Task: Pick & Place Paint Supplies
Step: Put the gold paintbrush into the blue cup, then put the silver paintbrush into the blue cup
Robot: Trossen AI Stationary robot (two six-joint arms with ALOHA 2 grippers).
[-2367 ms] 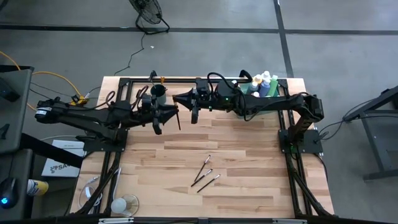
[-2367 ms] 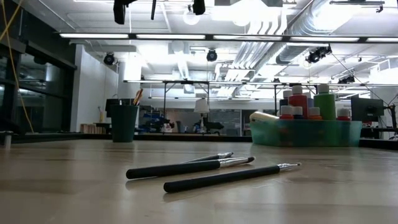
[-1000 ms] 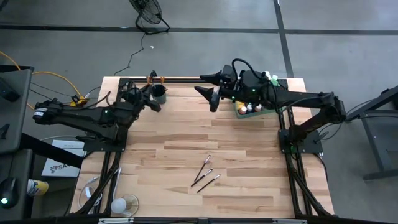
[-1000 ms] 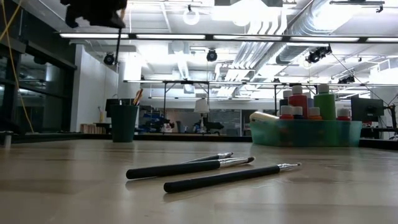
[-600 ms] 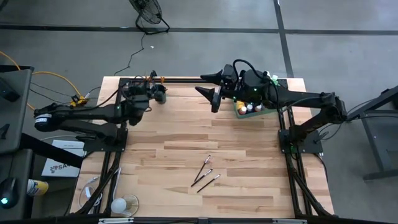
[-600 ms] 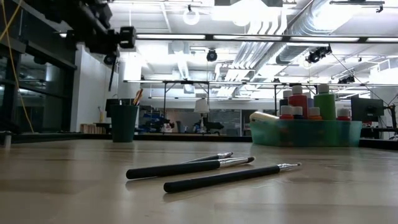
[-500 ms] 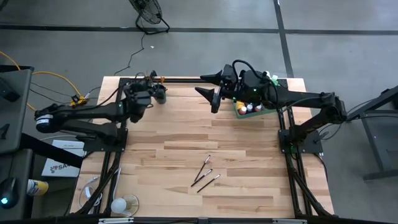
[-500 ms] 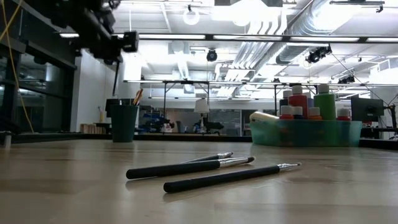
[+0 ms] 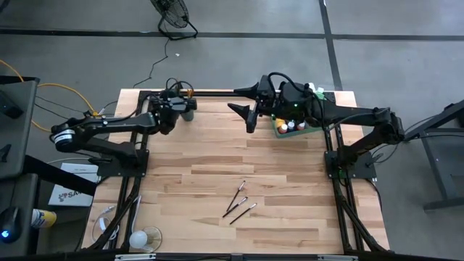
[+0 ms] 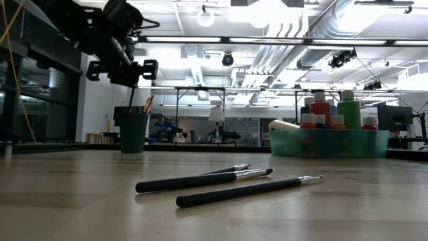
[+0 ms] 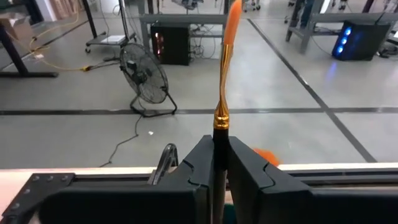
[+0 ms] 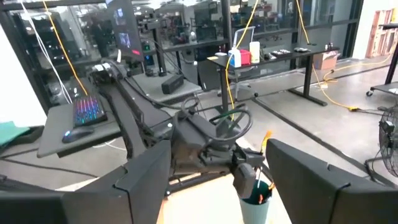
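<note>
My left gripper (image 9: 179, 109) (image 10: 131, 72) hangs just above the dark round cup (image 9: 188, 111) (image 10: 134, 132) at the table's far left and is shut on a paintbrush (image 11: 221, 93) with orange bristles. The cup holds another orange-tipped brush (image 10: 148, 103). Three dark-handled paintbrushes (image 9: 239, 200) (image 10: 221, 184) lie flat on the wood near the middle front. The translucent green tray (image 9: 293, 125) (image 10: 328, 142) at the far right holds capped paint bottles. My right gripper (image 9: 244, 109) (image 12: 217, 163) stands open, raised beside the tray, holding nothing. My left gripper pinches the brush's dark handle just below the gold ferrule (image 11: 218, 138) between its two fingers. The fingers come nearly level from the table's near left and lie across the brush. The brush stands upright, bristles up, its handle (image 10: 130, 97) hanging toward the cup's mouth, clear of the table.
A black frame rail (image 9: 217, 93) runs along the far edge. A white round thing (image 9: 145, 238) sits at the near left corner. Bare wood (image 9: 239, 152) lies between the cup, the tray and the loose brushes.
My left gripper has swung toward the far edge and come down with the paintbrush, from high up at the left to just above the cup. The brush stays upright in the hold. My right arm has shifted to the right and risen a little, and its gripper has opened.
</note>
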